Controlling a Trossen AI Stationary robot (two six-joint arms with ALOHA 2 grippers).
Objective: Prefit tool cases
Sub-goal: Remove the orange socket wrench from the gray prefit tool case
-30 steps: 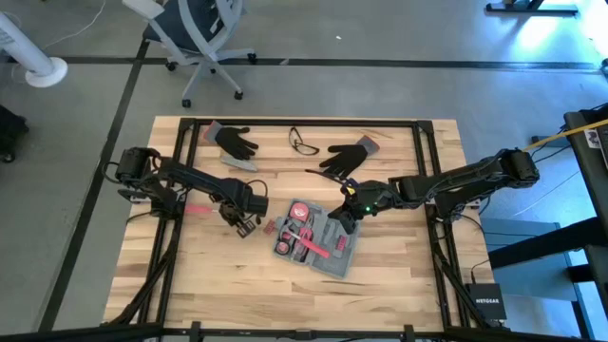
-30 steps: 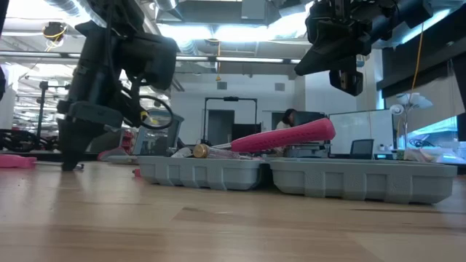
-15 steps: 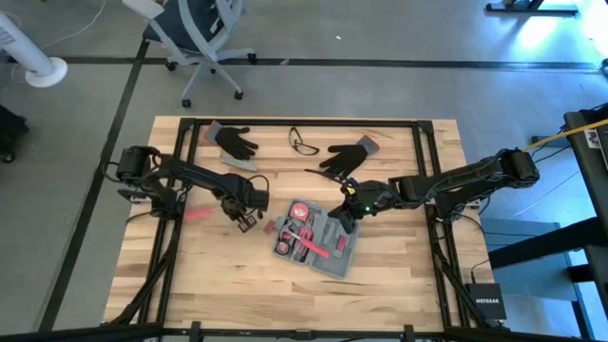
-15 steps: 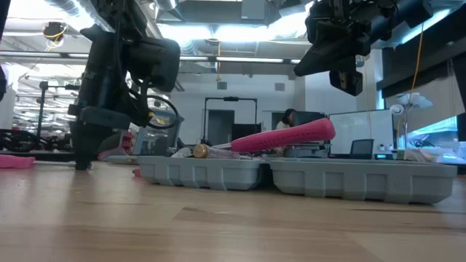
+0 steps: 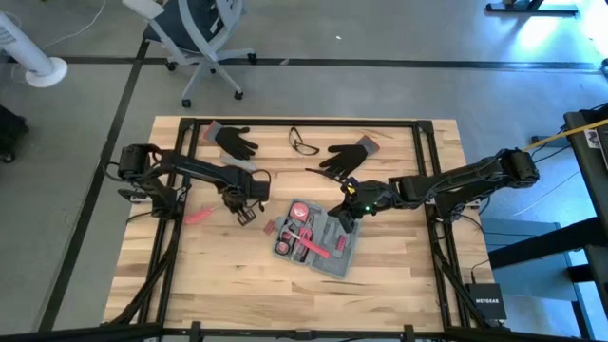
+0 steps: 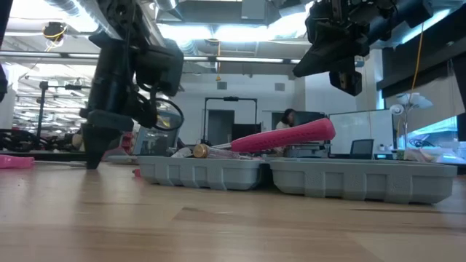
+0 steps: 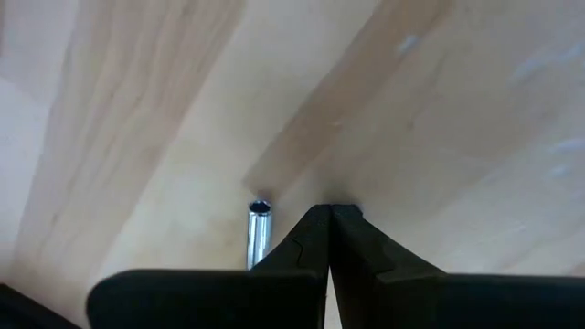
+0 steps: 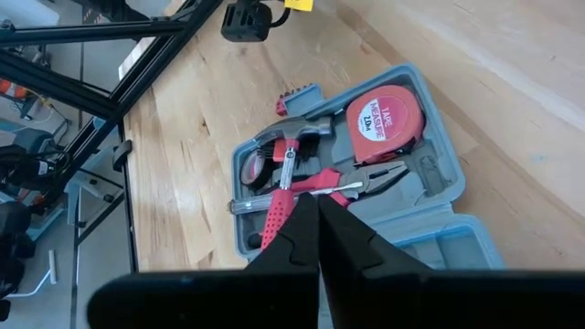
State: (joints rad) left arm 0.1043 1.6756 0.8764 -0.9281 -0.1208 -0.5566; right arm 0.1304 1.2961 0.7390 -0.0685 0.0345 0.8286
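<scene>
The tool case (image 5: 315, 239) lay open on the wooden table (image 5: 228, 285), near its middle, halves flat, with a tape measure (image 8: 385, 112), hammer (image 8: 285, 137) and pliers (image 8: 366, 178) in its slots. The right gripper (image 5: 347, 218) hung above the case's far edge, fingers closed and empty. To the case's left, the left gripper (image 5: 245, 215) stood with fingers pressed together and tips down at the table, beside the hollow metal shaft end of a pink-handled driver. Beyond lay two gloves (image 5: 233, 142) and spectacles (image 5: 303, 143).
</scene>
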